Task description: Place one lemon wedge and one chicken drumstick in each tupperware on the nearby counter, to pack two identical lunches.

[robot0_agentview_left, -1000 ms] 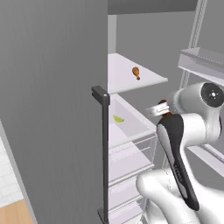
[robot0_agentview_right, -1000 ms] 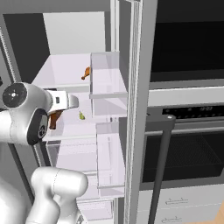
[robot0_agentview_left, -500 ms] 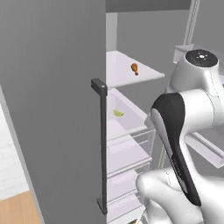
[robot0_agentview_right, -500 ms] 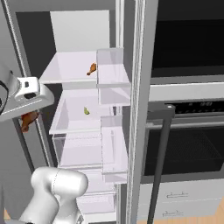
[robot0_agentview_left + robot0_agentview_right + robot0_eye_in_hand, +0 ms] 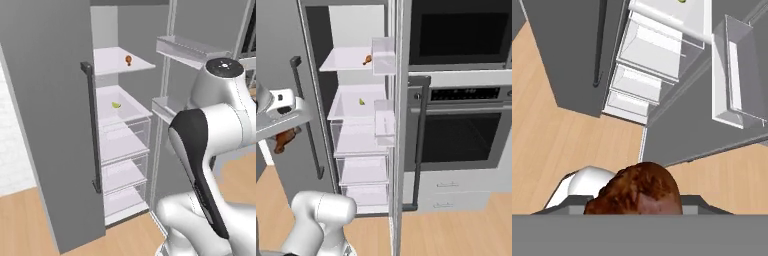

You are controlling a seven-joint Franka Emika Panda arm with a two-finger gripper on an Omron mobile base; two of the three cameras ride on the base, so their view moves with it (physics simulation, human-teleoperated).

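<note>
I am looking into a rendered kitchen with a pale wooden floor (image 5: 542, 130), where a tall grey fridge (image 5: 45, 100) stands open, and I place everything else by that fridge. Its closed grey door carries a long dark vertical handle (image 5: 91, 125), and beside that door the open compartment shows white shelves above clear drawers (image 5: 122, 165). On the top shelf of the fridge lies one chicken drumstick (image 5: 128, 60), small and reddish-brown, alone near the shelf's front edge. One shelf lower rests a lemon wedge (image 5: 116, 105), a small yellow-green crescent, well apart from that drumstick. The fridge's other door is swung open, with clear door bins (image 5: 384, 56) on its inner side. Just beside the fridge, on the far side of that door, a dark built-in oven (image 5: 463, 135) sits in a grey cabinet wall. My white arm is raised in front of the fridge, outside it. The gripper (image 5: 285, 140) is out over the floor in front of the closed fridge door, its jaws partly closed on a second drumstick (image 5: 637, 192), whose rounded brown meaty end bulges up at the bottom of the hand view. In the right base view that held drumstick hangs below the white hand.
</note>
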